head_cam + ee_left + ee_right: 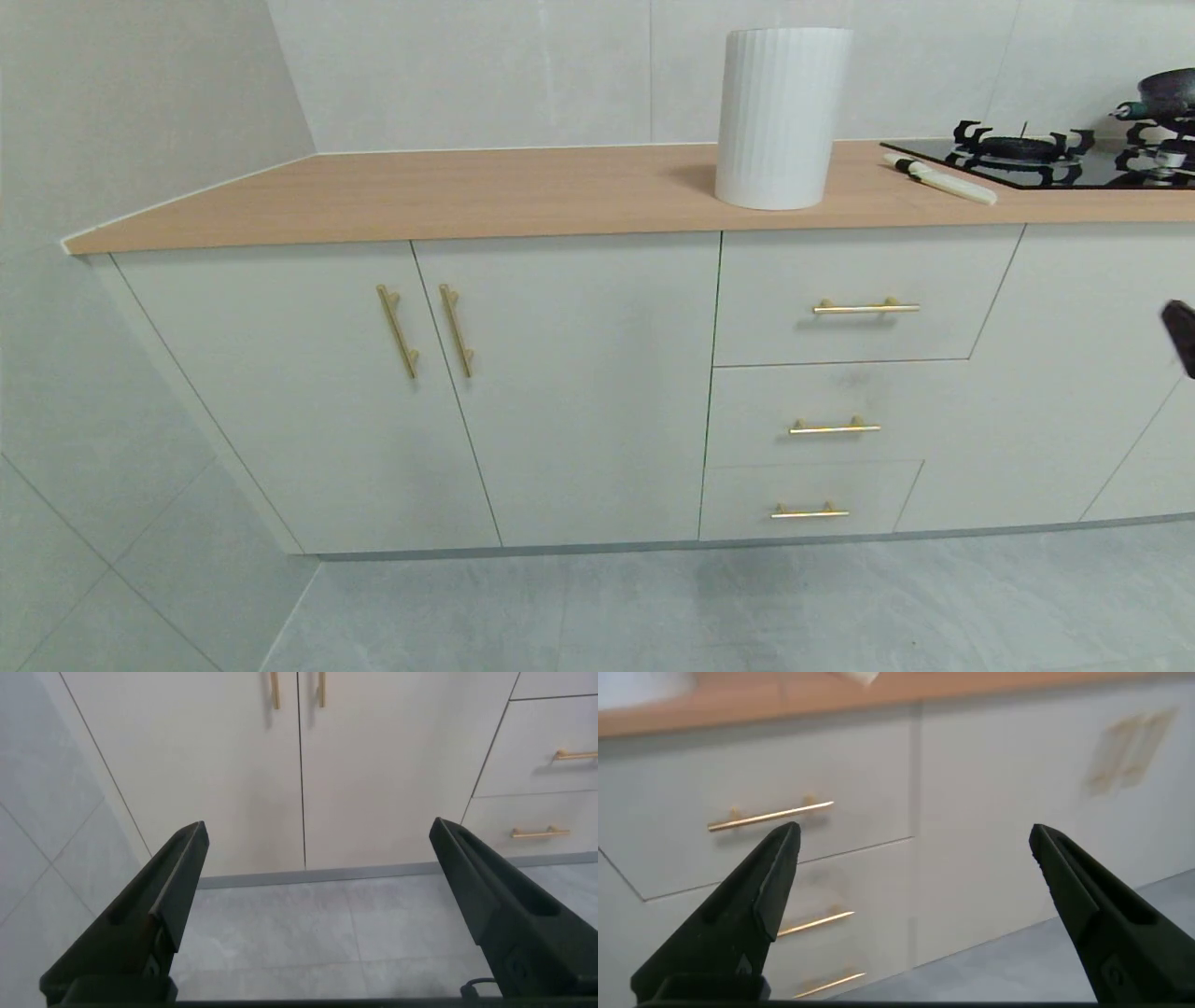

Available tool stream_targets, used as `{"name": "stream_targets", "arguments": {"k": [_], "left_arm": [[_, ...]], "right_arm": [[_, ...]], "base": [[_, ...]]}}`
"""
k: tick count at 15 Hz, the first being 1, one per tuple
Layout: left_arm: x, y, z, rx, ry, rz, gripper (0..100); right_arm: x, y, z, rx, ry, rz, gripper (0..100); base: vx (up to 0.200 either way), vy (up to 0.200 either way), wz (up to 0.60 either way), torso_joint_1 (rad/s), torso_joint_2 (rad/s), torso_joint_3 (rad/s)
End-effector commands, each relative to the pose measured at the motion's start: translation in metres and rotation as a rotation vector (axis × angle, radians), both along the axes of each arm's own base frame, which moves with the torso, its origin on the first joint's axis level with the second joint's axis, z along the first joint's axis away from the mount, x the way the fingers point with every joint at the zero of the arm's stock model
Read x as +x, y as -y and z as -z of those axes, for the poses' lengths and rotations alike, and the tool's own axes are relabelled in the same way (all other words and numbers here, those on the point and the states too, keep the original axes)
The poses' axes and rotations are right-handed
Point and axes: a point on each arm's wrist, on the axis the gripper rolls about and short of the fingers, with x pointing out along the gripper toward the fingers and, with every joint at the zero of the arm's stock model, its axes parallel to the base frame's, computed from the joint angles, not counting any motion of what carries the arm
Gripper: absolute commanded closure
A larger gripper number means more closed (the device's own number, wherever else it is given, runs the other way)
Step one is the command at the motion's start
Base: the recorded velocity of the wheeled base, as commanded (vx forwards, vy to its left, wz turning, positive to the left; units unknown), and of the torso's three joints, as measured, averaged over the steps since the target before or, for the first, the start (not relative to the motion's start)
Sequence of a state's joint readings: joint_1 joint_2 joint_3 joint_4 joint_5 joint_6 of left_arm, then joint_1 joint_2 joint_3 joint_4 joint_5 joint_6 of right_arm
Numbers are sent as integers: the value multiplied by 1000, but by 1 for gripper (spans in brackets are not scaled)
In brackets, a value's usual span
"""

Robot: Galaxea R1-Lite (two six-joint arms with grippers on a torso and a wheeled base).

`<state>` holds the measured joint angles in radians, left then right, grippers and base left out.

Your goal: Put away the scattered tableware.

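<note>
The fingers (168,896) of the left gripper (318,829) are being held wide apart over the grey floor (308,929), and those of the right gripper (915,833) likewise before the drawers (691,775). Farther off, the head view is showing a white utensil (938,179) lying on the wooden countertop (467,191), between a ribbed white container (780,117) and the hob (1046,168), well apart from both grippers.

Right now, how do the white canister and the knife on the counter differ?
The white canister stands upright; the knife lies flat. The canister is tall, wide and ribbed; the knife is slim and smooth. The canister is all white; the knife is cream with a dark band near one end. Both rest on the wooden countertop, apart from each other.
</note>
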<state>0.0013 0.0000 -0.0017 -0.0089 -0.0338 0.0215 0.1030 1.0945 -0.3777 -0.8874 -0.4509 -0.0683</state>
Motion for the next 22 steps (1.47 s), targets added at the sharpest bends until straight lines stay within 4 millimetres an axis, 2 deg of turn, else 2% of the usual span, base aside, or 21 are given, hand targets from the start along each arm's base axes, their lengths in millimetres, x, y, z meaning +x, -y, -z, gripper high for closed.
{"name": "stream_targets", "arguments": {"k": [1, 5, 8, 9, 11, 12, 15, 17, 22], "left_arm": [[0, 0, 0, 0, 0, 0, 0], [0, 0, 0, 0, 0, 0, 0], [0, 0, 0, 0, 0, 0, 0], [0, 0, 0, 0, 0, 0, 0], [0, 0, 0, 0, 0, 0, 0], [0, 0, 0, 0, 0, 0, 0], [0, 0, 0, 0, 0, 0, 0], [0, 0, 0, 0, 0, 0, 0], [0, 0, 0, 0, 0, 0, 0]], "right_arm": [[-120, 13, 8, -76, 109, 54, 0], [-188, 18, 31, -79, 56, 68, 0], [-209, 17, 48, -82, 54, 116, 0], [-216, 16, 60, -80, 69, 141, 0], [-208, 15, 70, -27, 54, 119, 0], [-200, 14, 82, 6, 22, 73, 0], [-174, 9, 125, 62, -53, -179, 0], [-166, 7, 142, 46, -68, -291, 0], [-166, 5, 145, 13, -101, -350, 0]], "base": [[0, 0, 0, 0, 0, 0], [0, 0, 0, 0, 0, 0], [0, 0, 0, 0, 0, 0], [0, 0, 0, 0, 0, 0], [0, 0, 0, 0, 0, 0], [0, 0, 0, 0, 0, 0], [0, 0, 0, 0, 0, 0], [0, 0, 0, 0, 0, 0], [0, 0, 0, 0, 0, 0]]}}
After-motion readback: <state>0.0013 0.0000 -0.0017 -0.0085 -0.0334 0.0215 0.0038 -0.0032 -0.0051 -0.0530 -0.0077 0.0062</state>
